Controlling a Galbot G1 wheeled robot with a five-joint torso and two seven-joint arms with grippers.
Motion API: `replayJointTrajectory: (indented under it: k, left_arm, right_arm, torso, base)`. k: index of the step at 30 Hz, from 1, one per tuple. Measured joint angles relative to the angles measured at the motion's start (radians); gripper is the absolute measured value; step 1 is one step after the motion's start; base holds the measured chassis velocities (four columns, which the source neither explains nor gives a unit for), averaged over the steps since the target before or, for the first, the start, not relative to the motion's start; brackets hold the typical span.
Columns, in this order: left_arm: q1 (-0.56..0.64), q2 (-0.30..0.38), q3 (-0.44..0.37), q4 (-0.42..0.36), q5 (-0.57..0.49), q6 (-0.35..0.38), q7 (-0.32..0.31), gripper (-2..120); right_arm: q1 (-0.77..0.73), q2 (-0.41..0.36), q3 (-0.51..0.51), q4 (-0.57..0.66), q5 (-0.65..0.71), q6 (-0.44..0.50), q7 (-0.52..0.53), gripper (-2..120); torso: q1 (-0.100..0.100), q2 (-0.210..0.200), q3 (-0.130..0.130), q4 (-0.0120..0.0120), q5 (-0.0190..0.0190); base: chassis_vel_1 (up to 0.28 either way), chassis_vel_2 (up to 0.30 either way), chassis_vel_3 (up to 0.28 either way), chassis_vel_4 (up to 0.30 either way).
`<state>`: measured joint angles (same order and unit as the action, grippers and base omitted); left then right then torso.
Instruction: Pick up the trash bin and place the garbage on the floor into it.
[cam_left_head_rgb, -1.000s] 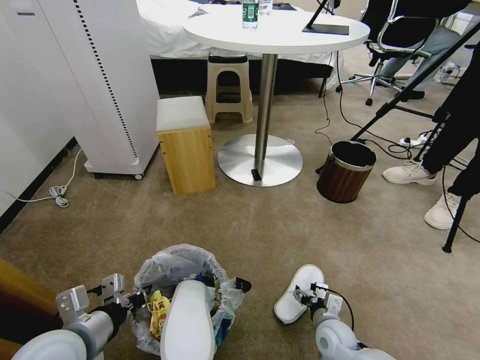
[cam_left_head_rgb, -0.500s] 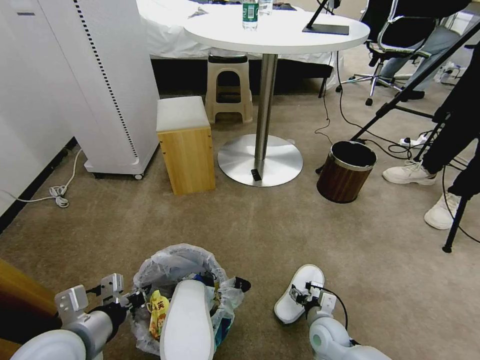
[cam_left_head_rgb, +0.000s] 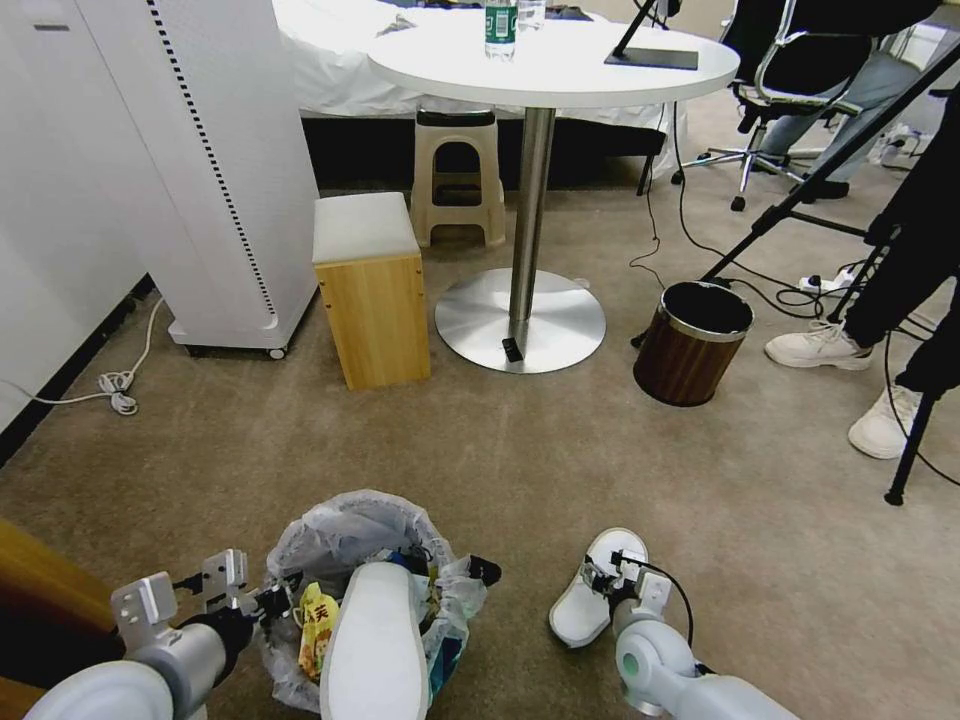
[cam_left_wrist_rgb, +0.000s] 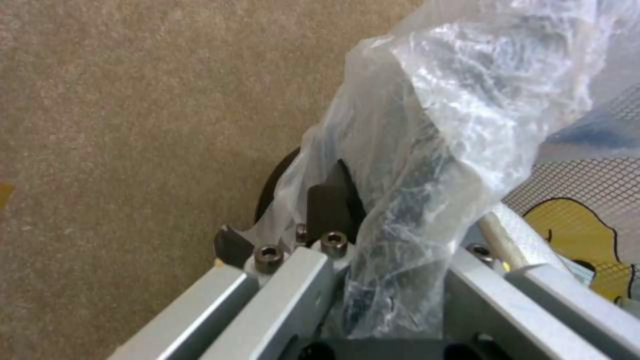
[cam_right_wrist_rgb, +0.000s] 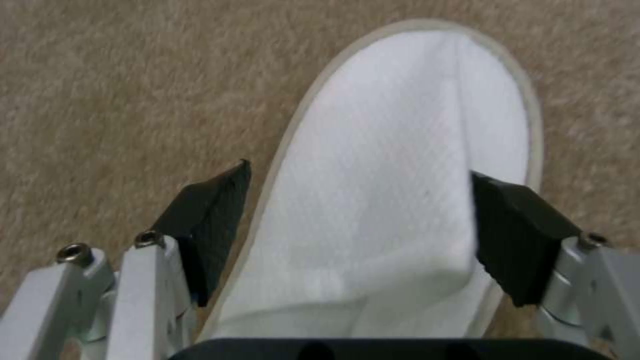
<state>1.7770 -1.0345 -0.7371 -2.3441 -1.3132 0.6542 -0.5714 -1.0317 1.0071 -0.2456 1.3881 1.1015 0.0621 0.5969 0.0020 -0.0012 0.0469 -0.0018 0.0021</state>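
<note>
Slipper (cam_right_wrist_rgb: 393, 200) straddled by wide-open right gripper (cam_right_wrist_rgb: 360, 230); closing is called for next. Bin (cam_left_head_rgb: 345, 540) rim is clamped by left gripper (cam_left_wrist_rgb: 347, 235).

Char "芙" on yellow wrapper (cam_left_head_rgb: 318, 613), bottle label unreadable

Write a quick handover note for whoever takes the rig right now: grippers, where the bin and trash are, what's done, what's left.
Left gripper: shut on the trash bin at its bagged rim, low on the robot's left.
Right gripper: open, fingers straddling the white slipper lying on the floor.
Done: one slipper and candy wrappers are in the bin.
Left: grip that floor slipper and drop it in.
</note>
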Motion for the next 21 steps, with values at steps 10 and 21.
replayJointTrajectory:
  k: [10, 21]
  left_arm:
    - [-0.002, 0.0, 0.0, 0.001, 0.002, -0.005, 0.002, 0]
    - [-0.003, -0.003, 0.0, -0.003, 0.001, -0.008, 0.002, 0]
  right_arm:
    - [-0.007, -0.003, 0.014, -0.004, 0.007, 0.001, 0.005, 75]
    - [-0.021, 0.002, 0.018, -0.015, -0.013, 0.003, 0.013, 39]
  torso:
    - [0.0, 0.0, 0.0, 0.0, 0.0]
    - [0.0, 0.0, 0.0, 0.0, 0.0]
  base:
    - [0.0, 0.0, 0.0, 0.0]
    - [0.0, 0.0, 0.0, 0.0]
